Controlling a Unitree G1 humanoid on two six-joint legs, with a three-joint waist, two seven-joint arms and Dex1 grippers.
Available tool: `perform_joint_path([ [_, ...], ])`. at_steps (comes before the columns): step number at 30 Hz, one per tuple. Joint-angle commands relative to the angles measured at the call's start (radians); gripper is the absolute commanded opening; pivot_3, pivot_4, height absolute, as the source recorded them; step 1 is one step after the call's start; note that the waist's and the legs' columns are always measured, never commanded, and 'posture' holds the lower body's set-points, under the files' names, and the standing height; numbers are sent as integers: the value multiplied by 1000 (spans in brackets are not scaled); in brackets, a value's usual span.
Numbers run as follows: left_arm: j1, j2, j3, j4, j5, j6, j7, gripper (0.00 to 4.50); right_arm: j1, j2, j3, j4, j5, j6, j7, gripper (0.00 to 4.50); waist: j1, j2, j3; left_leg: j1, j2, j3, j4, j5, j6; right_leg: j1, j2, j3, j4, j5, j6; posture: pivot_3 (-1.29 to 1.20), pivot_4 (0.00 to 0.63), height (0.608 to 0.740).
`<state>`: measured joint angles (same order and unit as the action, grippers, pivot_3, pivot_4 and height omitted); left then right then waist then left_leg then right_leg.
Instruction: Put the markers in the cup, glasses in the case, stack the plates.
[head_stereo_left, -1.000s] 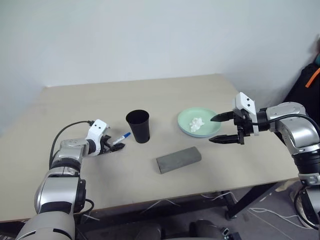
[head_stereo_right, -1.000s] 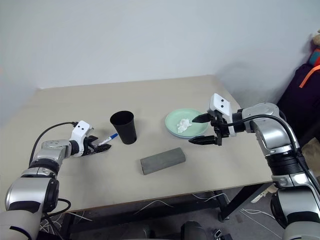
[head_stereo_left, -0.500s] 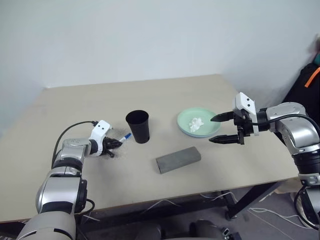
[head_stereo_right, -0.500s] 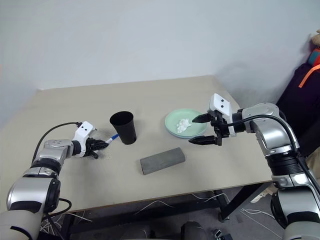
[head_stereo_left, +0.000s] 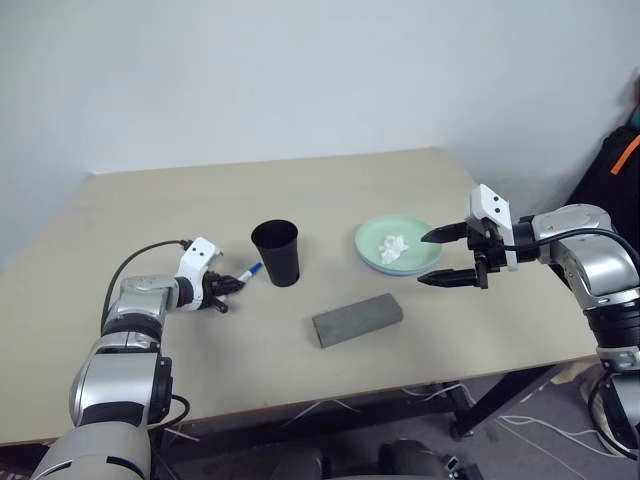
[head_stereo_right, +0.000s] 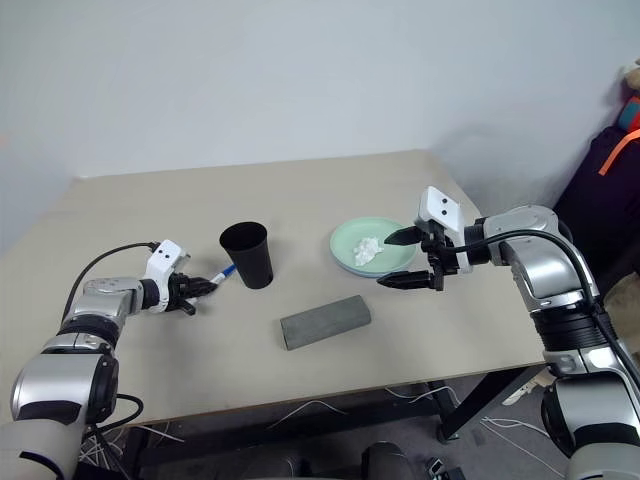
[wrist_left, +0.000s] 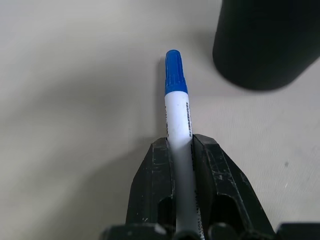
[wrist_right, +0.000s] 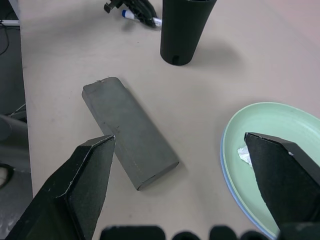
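A blue-capped white marker (wrist_left: 176, 112) is pointing cap-first at the upright black cup (head_stereo_left: 276, 252) nearby. The closed grey case (head_stereo_left: 357, 318) is lying near the stacked mint-on-blue plates (head_stereo_left: 377, 244).

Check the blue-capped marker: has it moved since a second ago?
Yes. The left end effector has shut on the marker and lifted it slightly; its blue tip now sits nearer the black cup, which stayed in place.

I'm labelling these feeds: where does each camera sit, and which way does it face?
Head pair: looks forward and down at table and both arms.
Left wrist: along left gripper shut on blue-capped marker, beside cup.
Right wrist: past open right gripper at case, plates.
Shared: the cup, the marker.
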<state>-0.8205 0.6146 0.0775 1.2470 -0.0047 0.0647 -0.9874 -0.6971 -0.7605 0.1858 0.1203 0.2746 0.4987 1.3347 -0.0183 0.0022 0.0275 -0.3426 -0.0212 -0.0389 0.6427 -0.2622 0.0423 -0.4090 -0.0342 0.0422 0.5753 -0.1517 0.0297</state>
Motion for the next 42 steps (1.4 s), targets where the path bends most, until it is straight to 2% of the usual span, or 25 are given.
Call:
perform_joint_path([
  [1,-99,29,81,-74,-82,16,25,148,-27,-4,-24,-21,12,-8,3,4500,1,-1,0,0,0,0,0,0,0,0,0,0,0,0,0,0,0,727],
  [8,-165,6,151,-154,-169,53,41,148,-37,0,-19,-15,10,-9,7,4500,-3,-1,0,0,0,0,-1,0,0,0,0,0,-1,0,0,0,0,727],
  [20,-176,-139,193,-342,-314,168,30,148,-35,1,-21,-27,12,-6,8,4500,-2,-2,0,0,-1,0,0,0,0,1,0,1,-1,0,0,0,0,727],
  [30,-107,-217,160,-412,-320,200,33,148,-25,-6,-28,-40,14,0,3,4500,-3,-2,0,1,0,0,0,0,0,1,0,1,0,0,0,0,0,727],
  [42,-58,-209,159,-379,-305,136,51,148,-26,-6,-30,-41,15,2,4,4500,-2,-2,0,0,0,0,0,0,0,1,0,1,-1,0,0,0,0,727],
])
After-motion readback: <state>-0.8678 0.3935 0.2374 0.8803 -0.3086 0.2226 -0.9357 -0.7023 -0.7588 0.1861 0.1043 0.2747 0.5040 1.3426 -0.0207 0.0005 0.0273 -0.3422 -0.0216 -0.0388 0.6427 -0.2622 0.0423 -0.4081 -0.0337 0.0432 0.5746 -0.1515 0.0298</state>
